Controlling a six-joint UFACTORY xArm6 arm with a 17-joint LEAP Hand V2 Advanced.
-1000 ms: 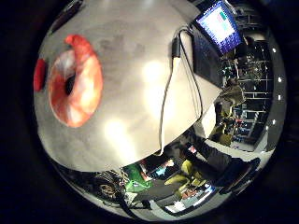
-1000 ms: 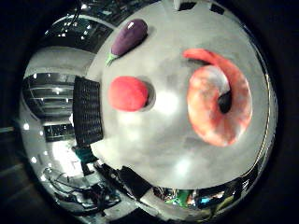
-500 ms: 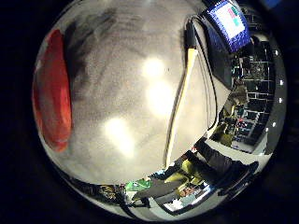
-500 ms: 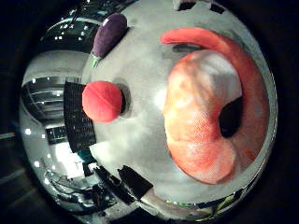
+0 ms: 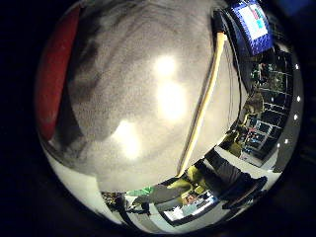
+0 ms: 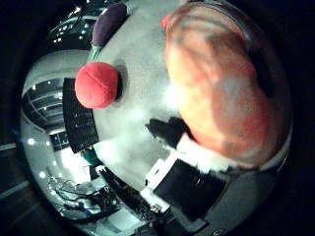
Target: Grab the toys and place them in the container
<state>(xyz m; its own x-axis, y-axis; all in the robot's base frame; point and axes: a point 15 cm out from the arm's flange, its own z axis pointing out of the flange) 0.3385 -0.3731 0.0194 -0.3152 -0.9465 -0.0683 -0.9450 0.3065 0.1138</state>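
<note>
An orange and white plush shrimp toy [image 6: 216, 93] lies on the grey table [image 5: 148, 98] and fills much of the thumb side view, close under the palm. Its red-orange side also shows as a strip, the shrimp toy [image 5: 53, 84], in the little finger side view. A white and black part of my hand [image 6: 189, 184] reaches in and meets the shrimp's near edge. A red plush ball [image 6: 96, 84] rests on the table beside the shrimp. A purple eggplant toy [image 6: 108, 23] with a green stem lies further off past the ball. The container, a black woven basket, is in view near the ball.
The table's pale edge [image 5: 205, 103] runs close by, with a lit monitor [image 5: 252, 22] beyond it. A black woven basket [image 6: 78, 123] stands at the table's edge near the ball, and room clutter shows below the edges.
The palm has come down close over the shrimp, which now fills far more of the thumb side view. A white and black part of the hand has come into view at the shrimp's edge.
</note>
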